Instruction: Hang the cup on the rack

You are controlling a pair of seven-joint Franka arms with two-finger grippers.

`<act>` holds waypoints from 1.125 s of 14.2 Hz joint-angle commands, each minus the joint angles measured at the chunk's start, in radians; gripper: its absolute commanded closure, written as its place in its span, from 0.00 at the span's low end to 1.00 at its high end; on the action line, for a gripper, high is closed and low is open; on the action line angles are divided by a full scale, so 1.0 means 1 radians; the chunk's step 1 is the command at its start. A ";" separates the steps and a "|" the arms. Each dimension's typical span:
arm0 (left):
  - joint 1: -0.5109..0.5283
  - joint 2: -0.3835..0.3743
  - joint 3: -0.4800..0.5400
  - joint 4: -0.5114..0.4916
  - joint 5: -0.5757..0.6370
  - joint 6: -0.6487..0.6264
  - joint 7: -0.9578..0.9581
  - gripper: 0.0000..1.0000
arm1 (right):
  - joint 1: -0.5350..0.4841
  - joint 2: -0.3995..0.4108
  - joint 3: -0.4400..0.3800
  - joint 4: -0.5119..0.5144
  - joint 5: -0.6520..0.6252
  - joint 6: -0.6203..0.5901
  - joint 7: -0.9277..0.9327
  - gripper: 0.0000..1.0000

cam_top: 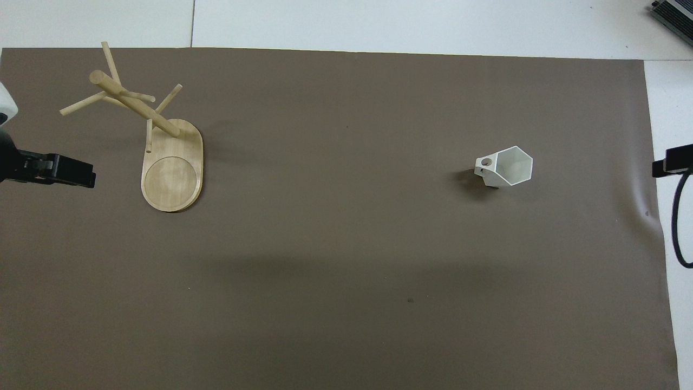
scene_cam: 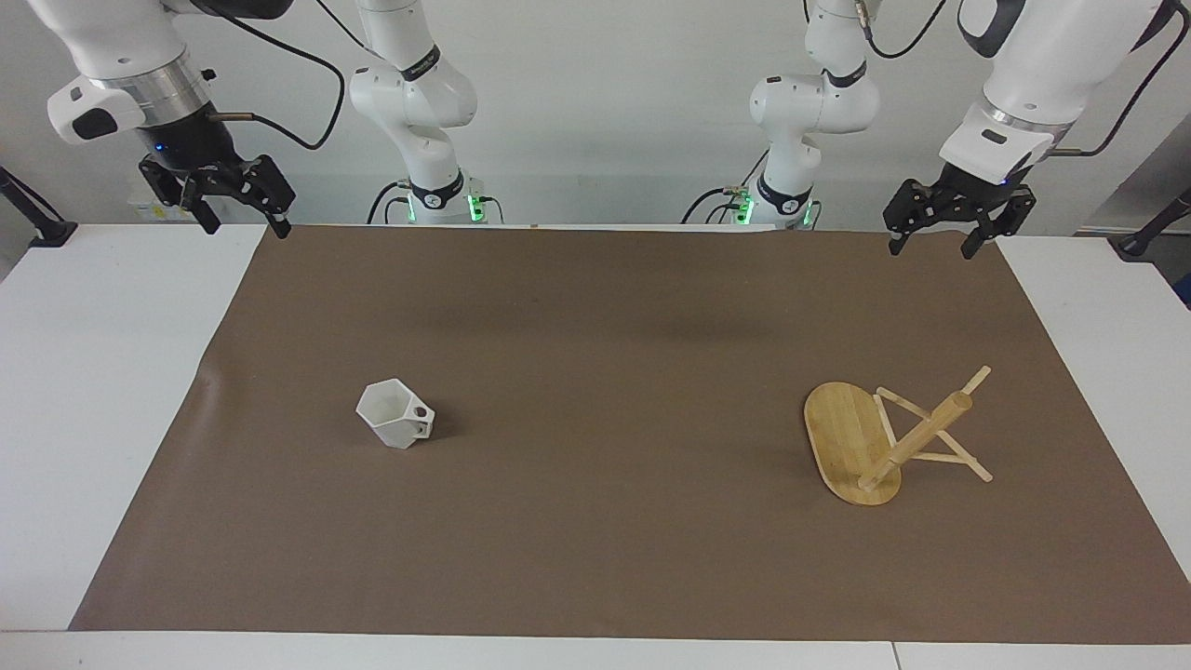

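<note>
The small white cup [scene_cam: 395, 414] [cam_top: 506, 167] stands on the brown mat toward the right arm's end of the table. Its hexagonal mouth faces up and its pierced handle points toward the rack. The bamboo rack [scene_cam: 875, 437] [cam_top: 162, 146] stands on its oval base toward the left arm's end, its pegs bare. My left gripper [scene_cam: 932, 247] hangs open and empty over the mat's end on its own side. My right gripper [scene_cam: 244, 223] hangs open and empty at its own end of the table. Both are well apart from cup and rack.
The brown mat [scene_cam: 595, 521] covers most of the white table [scene_cam: 93, 372]. In the overhead view the left gripper's dark fingers [cam_top: 70, 172] and part of the right gripper's body show at the side edges. A black cable [cam_top: 677, 227] loops beside the mat.
</note>
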 commanded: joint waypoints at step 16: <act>-0.009 -0.027 0.010 -0.031 -0.012 0.016 0.012 0.00 | 0.009 -0.049 0.022 -0.098 0.004 0.072 -0.025 0.00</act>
